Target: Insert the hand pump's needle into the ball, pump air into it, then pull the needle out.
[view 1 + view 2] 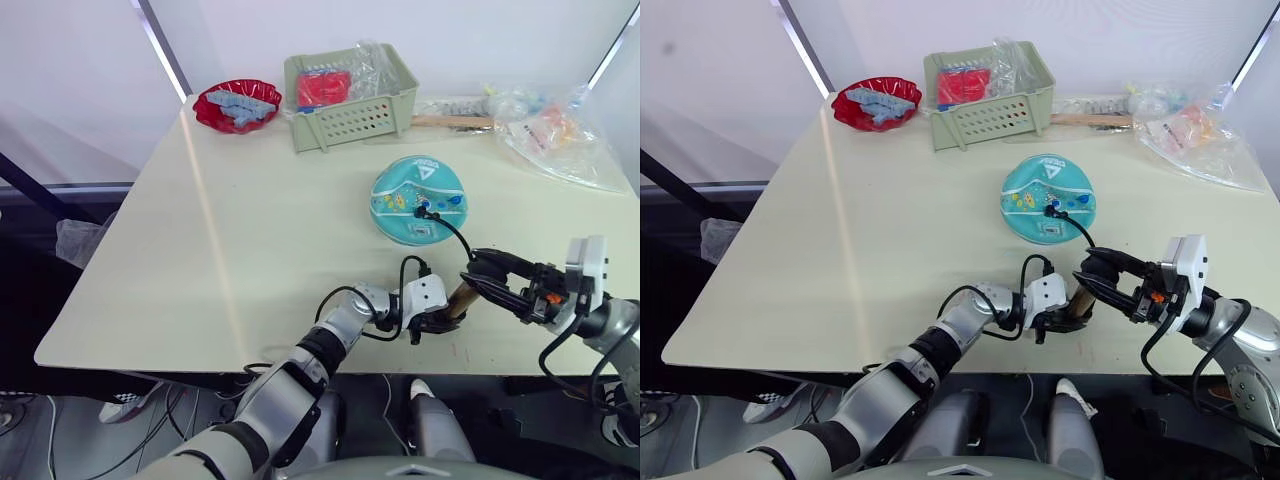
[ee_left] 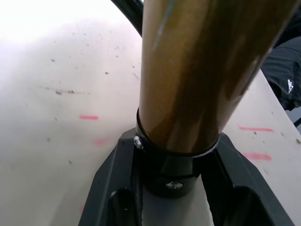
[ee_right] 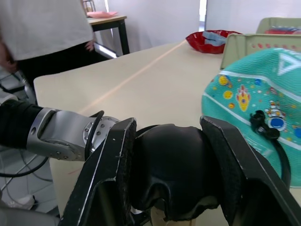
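Near the ball (image 1: 418,200), we grip the pump (image 1: 460,297): left gripper (image 1: 432,322) clamps barrel, right gripper (image 1: 492,283) clamps handle.

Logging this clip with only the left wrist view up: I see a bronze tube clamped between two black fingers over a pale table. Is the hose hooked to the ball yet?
Observer: Yes. The black hose runs from the hand pump up to a black fitting seated on top of the ball; the needle itself is too small to make out.
Operator: Who has the handle?
Observer: The right gripper is shut on the pump's black handle, while the left gripper clamps the barrel's lower end.
Operator: Anything crowding the ball?
Observer: No. It sits apart from the green basket and the red bowl at the table's far side.
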Robot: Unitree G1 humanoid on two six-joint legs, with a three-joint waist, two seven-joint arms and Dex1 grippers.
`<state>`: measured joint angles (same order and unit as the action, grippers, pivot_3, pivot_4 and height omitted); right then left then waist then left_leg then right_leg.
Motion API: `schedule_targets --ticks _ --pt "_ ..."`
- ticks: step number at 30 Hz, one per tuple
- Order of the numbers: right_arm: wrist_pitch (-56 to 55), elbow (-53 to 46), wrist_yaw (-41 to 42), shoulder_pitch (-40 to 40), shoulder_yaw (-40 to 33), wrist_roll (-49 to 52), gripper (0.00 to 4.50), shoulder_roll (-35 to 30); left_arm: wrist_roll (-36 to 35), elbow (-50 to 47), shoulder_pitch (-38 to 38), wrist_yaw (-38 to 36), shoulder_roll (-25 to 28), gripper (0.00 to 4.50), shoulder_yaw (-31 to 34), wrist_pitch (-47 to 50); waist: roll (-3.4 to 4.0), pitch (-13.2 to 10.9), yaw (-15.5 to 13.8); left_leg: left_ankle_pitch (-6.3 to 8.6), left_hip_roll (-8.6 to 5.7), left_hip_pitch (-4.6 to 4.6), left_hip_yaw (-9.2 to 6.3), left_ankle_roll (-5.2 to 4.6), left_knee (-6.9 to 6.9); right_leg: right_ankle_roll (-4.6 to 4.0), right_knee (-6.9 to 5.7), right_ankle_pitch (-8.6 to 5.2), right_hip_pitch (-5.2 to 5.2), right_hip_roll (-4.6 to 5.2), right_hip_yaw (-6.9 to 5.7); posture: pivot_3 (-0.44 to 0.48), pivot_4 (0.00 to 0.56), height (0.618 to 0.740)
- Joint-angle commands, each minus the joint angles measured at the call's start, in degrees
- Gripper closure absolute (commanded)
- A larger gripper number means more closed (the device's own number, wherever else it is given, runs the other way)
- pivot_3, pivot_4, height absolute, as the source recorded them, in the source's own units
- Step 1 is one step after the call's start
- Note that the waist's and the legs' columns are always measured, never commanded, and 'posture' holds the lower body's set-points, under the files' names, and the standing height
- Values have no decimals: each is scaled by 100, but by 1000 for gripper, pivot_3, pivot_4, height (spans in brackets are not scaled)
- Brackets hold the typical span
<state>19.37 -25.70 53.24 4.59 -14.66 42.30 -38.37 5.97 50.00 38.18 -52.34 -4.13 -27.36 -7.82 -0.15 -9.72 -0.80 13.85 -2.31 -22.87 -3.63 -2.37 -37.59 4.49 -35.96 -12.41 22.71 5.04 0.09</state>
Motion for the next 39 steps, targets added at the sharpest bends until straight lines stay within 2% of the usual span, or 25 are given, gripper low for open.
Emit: schedule_targets --ticks 1,22,25,31,39 --pt "-93 -355 -6 -300 -656 509 2821 -138 159 444 -111 123 128 3312 79 206 0 0 3 0 0 0 1 0 0 0 0 0 0 0 0 0 150 737" --pt "146 -270 53 -481 -910 758 2821 -262 221 816 -126 92 130 3312 128 175 -11 6 9 0 2 3 0 0 0 -3 -1 3 -2 -2 -1 0 150 737" --pt "277 -249 -59 -618 -1057 920 2821 -406 236 856 -136 115 113 3312 125 149 -11 6 12 0 2 4 1 0 -1 -3 -1 3 -1 -2 0 0 150 737" --pt "1051 -104 -523 -1404 -1507 1798 2821 -1069 279 1005 -122 80 76 3312 143 94 -18 3 3 0 5 3 7 0 -11 -5 -1 12 -1 -2 3 0 150 737" --pt "1650 -23 -869 -1778 -1807 2474 2821 -1436 307 1160 -62 91 29 3312 179 32 -21 4 2 0 10 -2 6 -1 -23 -5 -1 16 -3 -2 0 0 150 737"
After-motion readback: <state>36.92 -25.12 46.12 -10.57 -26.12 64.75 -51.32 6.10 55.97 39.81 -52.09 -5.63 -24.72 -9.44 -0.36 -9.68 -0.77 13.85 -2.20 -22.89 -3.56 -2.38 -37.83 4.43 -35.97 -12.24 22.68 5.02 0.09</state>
